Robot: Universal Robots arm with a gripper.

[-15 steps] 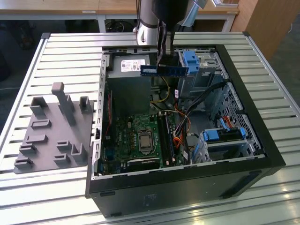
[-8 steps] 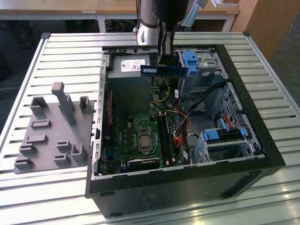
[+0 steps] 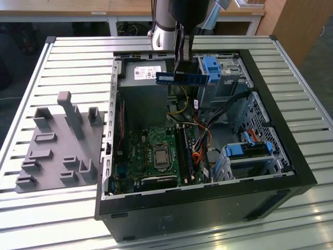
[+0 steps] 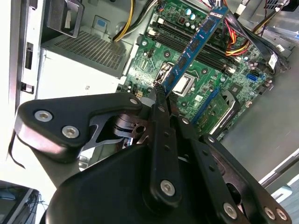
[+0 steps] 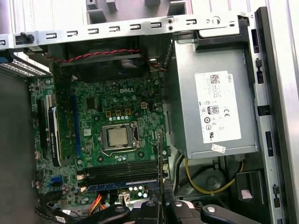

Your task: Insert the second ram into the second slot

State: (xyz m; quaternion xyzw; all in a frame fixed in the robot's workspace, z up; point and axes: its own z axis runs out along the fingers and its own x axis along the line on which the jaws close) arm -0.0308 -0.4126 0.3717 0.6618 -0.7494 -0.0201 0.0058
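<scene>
Hand (image 4: 160,91) pinching second ram (image 4: 194,51), level above computer case (image 3: 208,213) in exterior view

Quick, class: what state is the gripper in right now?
Gripper: closed, holding the ram.

An open black computer case (image 3: 208,208) lies on its side on the slatted metal tabletop (image 3: 67,57), close to the near edge. Inside it, a green motherboard (image 3: 143,151) with a silver processor socket (image 3: 159,155) sits beside a grey power supply (image 3: 143,88) that carries a white label. Yellow cables (image 5: 205,189) curve out next to the power supply. A blue drive clip (image 3: 212,66) sits on a metal bay near the case's far wall, and a second blue clip (image 3: 250,149) on a bay nearer the front. A grey holder tray (image 3: 49,166) with upright posts rests just beside the case, toward the tabletop's edge at the exterior view's left.
</scene>
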